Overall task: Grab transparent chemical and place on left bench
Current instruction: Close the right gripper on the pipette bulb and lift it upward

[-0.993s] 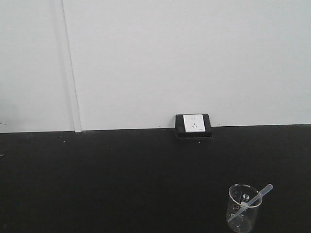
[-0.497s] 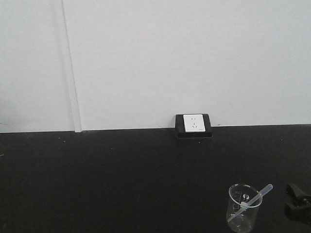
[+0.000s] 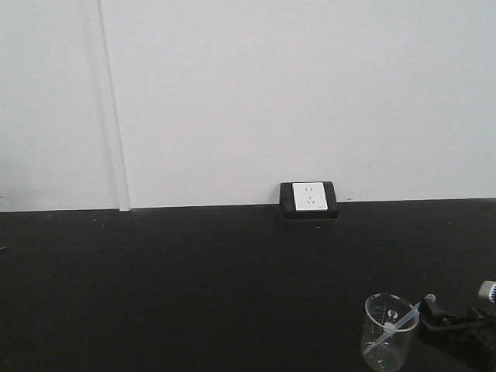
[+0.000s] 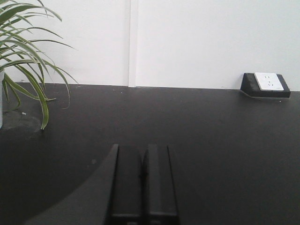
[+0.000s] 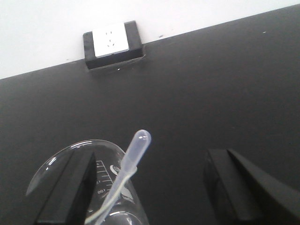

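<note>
The transparent chemical, a clear pipette (image 5: pixel 136 150) (image 3: pixel 404 319), leans in a clear graduated beaker (image 5: pixel 108 168) (image 3: pixel 387 337) with its bulb up and to the right. My right gripper (image 5: pixel 150 159) (image 3: pixel 449 322) is open at the beaker's right side, low over the black countertop. In the right wrist view the bulb stands between the fingers, untouched, and the left finger (image 5: pixel 68 187) shows through the beaker glass. My left gripper (image 4: pixel 143 152) is shut on nothing, hovering over bare countertop. The left bench is out of view.
A white wall socket in a black housing (image 3: pixel 309 200) (image 4: pixel 266 83) (image 5: pixel 111 41) sits where the black countertop (image 3: pixel 194 287) meets the white wall. A potted plant's long green leaves (image 4: pixel 23 61) hang at the left of the left wrist view.
My right gripper has come into the front view from the right edge and moved left to the beaker and pipette. The beaker and pipette have not moved.
</note>
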Tool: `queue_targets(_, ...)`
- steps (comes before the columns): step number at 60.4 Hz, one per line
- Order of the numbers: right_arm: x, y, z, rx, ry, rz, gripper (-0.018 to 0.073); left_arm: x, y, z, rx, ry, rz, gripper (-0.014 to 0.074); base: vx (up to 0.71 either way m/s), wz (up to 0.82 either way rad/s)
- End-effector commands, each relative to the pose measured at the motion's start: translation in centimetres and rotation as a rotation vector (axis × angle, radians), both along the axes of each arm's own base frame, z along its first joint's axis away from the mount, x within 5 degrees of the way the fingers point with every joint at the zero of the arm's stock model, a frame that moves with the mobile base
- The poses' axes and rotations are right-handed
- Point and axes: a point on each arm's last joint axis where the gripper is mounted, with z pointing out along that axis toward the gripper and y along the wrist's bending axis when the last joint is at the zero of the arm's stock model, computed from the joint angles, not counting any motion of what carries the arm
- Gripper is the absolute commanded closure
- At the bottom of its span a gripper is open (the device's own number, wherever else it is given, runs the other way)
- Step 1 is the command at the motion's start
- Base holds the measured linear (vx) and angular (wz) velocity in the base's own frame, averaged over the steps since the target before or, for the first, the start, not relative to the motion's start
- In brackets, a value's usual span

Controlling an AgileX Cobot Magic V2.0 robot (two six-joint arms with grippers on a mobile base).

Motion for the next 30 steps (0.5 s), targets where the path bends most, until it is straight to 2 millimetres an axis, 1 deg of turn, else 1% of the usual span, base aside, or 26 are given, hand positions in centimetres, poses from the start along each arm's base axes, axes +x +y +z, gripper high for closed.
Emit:
queue_targets(1, 1.8, 0.3, 2.3, 0.000, -0.158, 0.049, 0.0035, -0.1, 0.0, 0.3, -0.014, -0.081, -0.001, 0.0600, 0.00, 0.00)
queue_targets(8, 3.1, 0.2, 2.2, 0.039, -0.163, 0.040, 0.0035, -0.1, 0.0, 0.3, -0.014, -0.081, -0.001, 0.0600, 0.00, 0.00)
queue_targets(13, 3.8, 0.1, 1.6, 0.057, -0.147, 0.035, 0.0038, -0.1, 0.0, 0.3, -0.014, -0.081, -0.001, 0.0600, 0.00, 0.00)
queue_targets(19, 4.1, 0.2, 0.7, 0.061, -0.128, 0.040, 0.0053, -0.1, 0.0, 0.3, -0.014, -0.081, -0.001, 0.0600, 0.00, 0.00)
queue_targets(26, 4.2, 0.2, 0.1, 0.062, -0.112, 0.041, 0.0097, -0.1, 0.0, 0.3, -0.014, -0.081, -0.001, 0.0600, 0.00, 0.00)
queue_targets(30, 4.2, 0.2, 0.2, 0.059, -0.112, 0.047, 0.0150, -0.1, 0.0, 0.3, -0.014, -0.081, -0.001, 0.0600, 0.00, 0.00)
